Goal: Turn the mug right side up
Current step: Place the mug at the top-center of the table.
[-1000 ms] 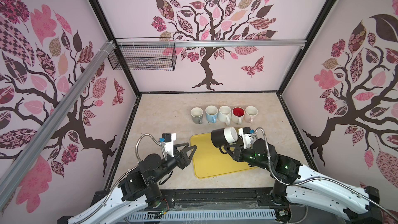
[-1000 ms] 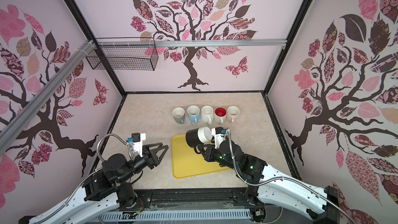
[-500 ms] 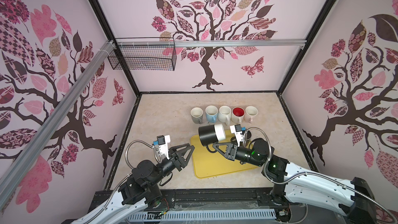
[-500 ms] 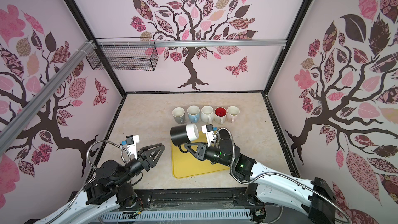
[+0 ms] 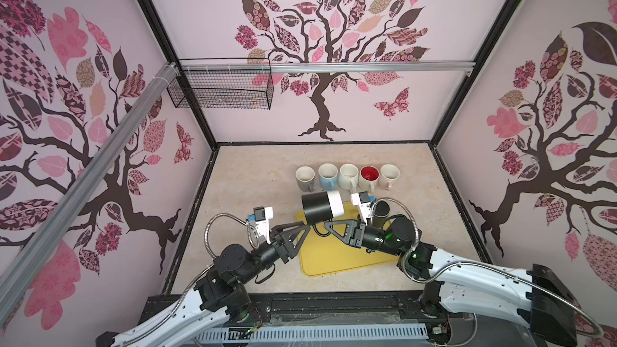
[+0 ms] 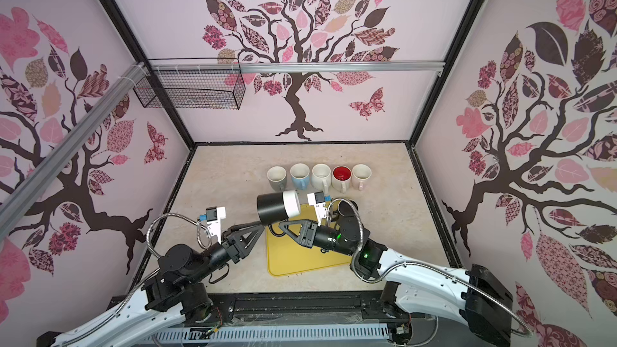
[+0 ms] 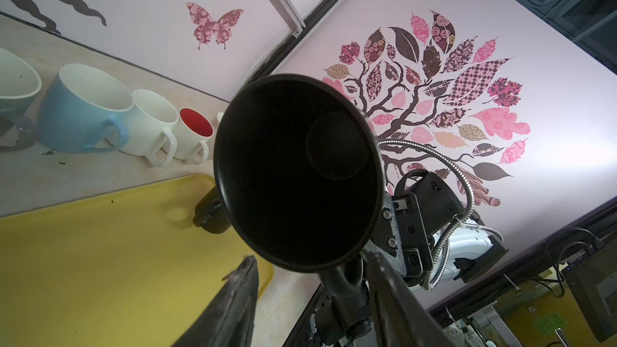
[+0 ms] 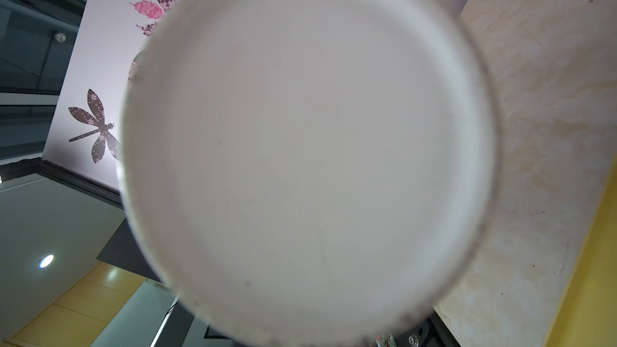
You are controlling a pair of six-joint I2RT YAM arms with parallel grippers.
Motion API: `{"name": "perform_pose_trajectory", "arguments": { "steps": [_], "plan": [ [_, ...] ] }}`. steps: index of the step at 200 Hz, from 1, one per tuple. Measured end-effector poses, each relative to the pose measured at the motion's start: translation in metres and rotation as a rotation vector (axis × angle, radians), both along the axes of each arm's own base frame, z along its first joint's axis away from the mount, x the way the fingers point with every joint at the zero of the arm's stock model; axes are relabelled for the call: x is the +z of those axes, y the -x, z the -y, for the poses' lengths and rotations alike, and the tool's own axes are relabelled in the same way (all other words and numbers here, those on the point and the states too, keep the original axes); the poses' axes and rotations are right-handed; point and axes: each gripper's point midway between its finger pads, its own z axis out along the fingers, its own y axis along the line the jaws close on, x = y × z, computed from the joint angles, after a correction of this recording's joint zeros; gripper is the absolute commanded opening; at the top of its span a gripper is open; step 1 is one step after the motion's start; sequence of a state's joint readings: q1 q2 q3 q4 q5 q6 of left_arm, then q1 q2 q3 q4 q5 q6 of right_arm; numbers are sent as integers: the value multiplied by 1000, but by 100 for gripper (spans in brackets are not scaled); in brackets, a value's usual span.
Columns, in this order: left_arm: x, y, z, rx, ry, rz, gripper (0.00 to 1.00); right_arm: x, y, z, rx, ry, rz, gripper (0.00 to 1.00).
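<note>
The mug (image 5: pixel 322 206), black with a white band at its base, hangs on its side in the air over the far left corner of the yellow tray (image 5: pixel 334 262), which lies near the front edge of the worktop (image 5: pixel 253 178). Its mouth faces the left arm. The right end effector (image 5: pixel 329 226) is clenched on the handle beneath the mug. The left end effector (image 5: pixel 305 228) is released, its jaws apart on either side of the handle and lower rim; whether either jaw touches the mug cannot be told. This looks like a handover or a two-armed turn, with the task about half done, since the mug is neither upside down nor upright. To do it well, the left jaws should close squarely on the rim wall, one inside and one outside and clear of the right jaws, before the right arm lets go. The glazed wall is likely slippery, so a shallow pinch risks a drop. The turn should then bring the mouth upward well short of the row of five mugs (image 5: pixel 347 176) toward the far edge and the dark mug (image 5: pixel 381 208) at the tray's far right corner.
</note>
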State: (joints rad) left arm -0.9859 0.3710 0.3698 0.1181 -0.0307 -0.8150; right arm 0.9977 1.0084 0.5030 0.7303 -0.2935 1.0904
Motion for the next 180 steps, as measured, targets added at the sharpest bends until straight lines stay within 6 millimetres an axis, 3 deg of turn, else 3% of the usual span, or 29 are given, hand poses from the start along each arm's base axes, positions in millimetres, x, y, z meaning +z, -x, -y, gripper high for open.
{"name": "perform_pose_trajectory", "arguments": {
  "steps": [97, 180],
  "plan": [
    [9, -3, 15, -44, 57, -1, 50, 0, 1, -2, 11, -14, 4, 0],
    [13, 1, 0, -16, 76, 1, 51, -9, -5, 10, -69, 77, 54, 0]
  ]
}}
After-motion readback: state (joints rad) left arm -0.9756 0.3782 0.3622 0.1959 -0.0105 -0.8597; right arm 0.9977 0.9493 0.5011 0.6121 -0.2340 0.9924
